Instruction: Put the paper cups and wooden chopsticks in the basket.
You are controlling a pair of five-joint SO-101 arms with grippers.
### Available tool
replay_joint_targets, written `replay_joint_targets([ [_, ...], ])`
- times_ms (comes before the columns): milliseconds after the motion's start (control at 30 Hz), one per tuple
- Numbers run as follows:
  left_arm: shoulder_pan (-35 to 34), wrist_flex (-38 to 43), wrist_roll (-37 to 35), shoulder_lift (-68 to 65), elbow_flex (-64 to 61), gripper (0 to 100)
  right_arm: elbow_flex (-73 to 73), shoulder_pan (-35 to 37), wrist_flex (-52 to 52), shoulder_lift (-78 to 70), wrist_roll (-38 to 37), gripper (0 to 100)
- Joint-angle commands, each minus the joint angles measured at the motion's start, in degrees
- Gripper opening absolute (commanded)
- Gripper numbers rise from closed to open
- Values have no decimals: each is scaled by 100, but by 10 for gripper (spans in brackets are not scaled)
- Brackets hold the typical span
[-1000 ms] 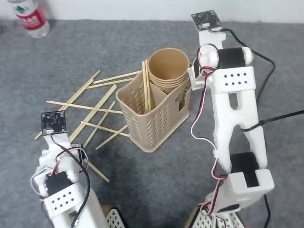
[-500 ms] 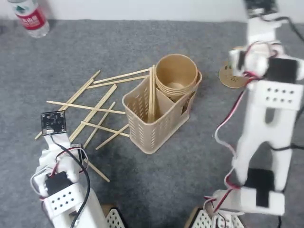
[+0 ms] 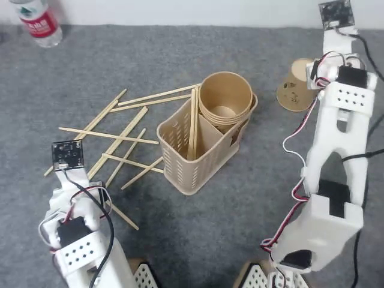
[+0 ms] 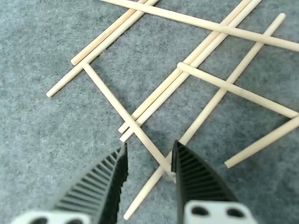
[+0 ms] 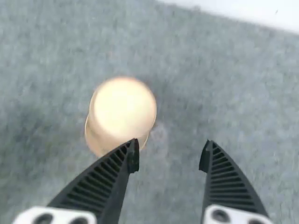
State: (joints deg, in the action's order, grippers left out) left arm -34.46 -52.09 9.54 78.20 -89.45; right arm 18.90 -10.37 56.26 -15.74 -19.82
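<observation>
Two tools were at work over the grey carpeted surface (image 3: 252,198), and neither had hold of anything. The left tool (image 4: 149,150) hung low over the scattered pale wooden chopsticks (image 4: 201,60), its black ribbed fingers (image 4: 112,175) parted to a moderate gap. Two crossing sticks ran between the tips, and one passed under the edge of a finger; whether it touched, I could not tell. The right tool (image 5: 170,144) stood spread wide, well wider than the left. A single brown paper cup (image 5: 121,114) sat just beyond one of its fingertips, outside the gap, mouth down on the surface with its pale flat base uppermost.

From the high view, that lone cup (image 3: 296,89) lay to the right of the beige slotted plastic basket (image 3: 180,150), apart from it and close against the right arm. The basket stood upright near the middle, holding a stack of brown paper cups (image 3: 225,96) in one compartment and a few chopsticks (image 3: 193,123) leaning upright in the other. About a dozen loose chopsticks (image 3: 120,135) lay criss-crossed to its left. A clear plastic bottle with a red label (image 3: 39,21) lay at the far left corner.
</observation>
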Motion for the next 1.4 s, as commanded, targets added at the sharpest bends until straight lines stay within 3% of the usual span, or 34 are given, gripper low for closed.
replay_joint_targets([
  [0, 53, 123, -53, 62, 40, 148, 185, 75, -382, -224, 105, 219],
  [233, 53, 123, -53, 62, 40, 148, 185, 154, -453, -1226, 79, 219],
  [367, 53, 123, -53, 62, 40, 148, 185, 101, 4, -1314, 79, 219],
  [500, 53, 123, -53, 62, 40, 148, 211, 75, 1077, -1297, 79, 219],
  [700, 53, 123, -53, 62, 40, 148, 519, -154, 3574, -1305, 70, 219],
  [800, 53, 123, -53, 62, 40, 148, 818, -435, 4708, -1262, -202, 171],
  [933, 53, 123, -53, 62, 40, 148, 958, -822, 4637, -215, -721, 78],
  [1167, 53, 123, -53, 62, 40, 148, 967, -356, 3899, 2009, -730, 148],
  [1367, 53, 123, -53, 62, 40, 148, 879, 171, 2325, 1798, -703, 151],
])
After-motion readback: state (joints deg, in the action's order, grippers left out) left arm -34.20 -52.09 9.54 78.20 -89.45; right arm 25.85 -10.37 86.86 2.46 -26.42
